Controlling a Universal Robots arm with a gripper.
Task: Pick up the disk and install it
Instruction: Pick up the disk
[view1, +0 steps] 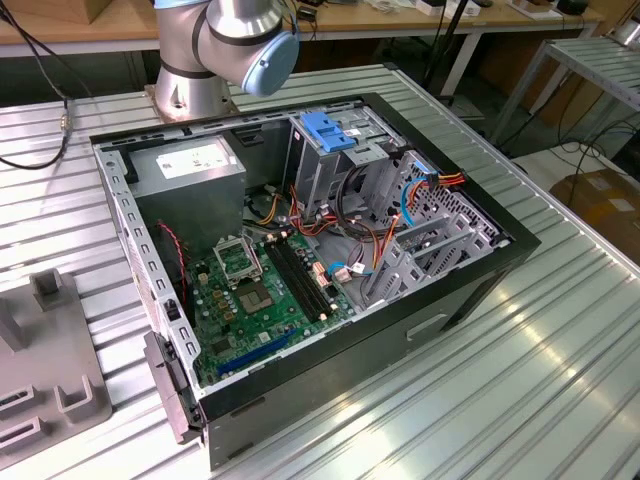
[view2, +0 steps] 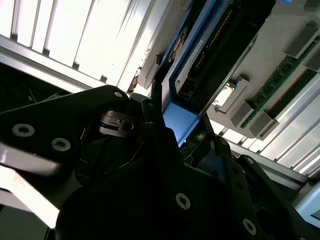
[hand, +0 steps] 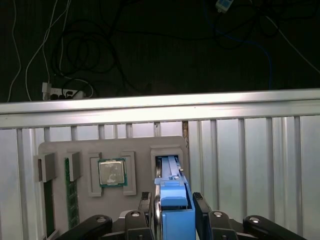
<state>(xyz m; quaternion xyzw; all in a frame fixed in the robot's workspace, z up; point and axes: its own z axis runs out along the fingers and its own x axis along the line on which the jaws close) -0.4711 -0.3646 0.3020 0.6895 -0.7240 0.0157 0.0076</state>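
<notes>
While the gripper (hand: 173, 212) pinches the disk (hand: 172, 192) with a black finger (hand: 200, 210) pressed against each broad side, we see the blue rail along the drive's edge running away from the camera in the first wrist view. Its far end sits at the upright slot (hand: 167, 151) of a grey holder (hand: 135, 145); we cannot tell whether it rests in that slot or hangs just clear of it. Beside the slot, the same holder carries a processor chip (hand: 112, 172) in a square pocket and a green memory stick (hand: 71, 195) standing on edge. In the second wrist view the disk (view2: 181, 116) shows its blue rail and a dark connector end.

In the exterior view the arm (view1: 225, 45) rises behind an open computer case (view1: 470, 290) lying on the ribbed metal bench (view1: 520, 380). The grey holder (view1: 50, 340) lies on the bench at the exterior view's left, apart from the case.
</notes>
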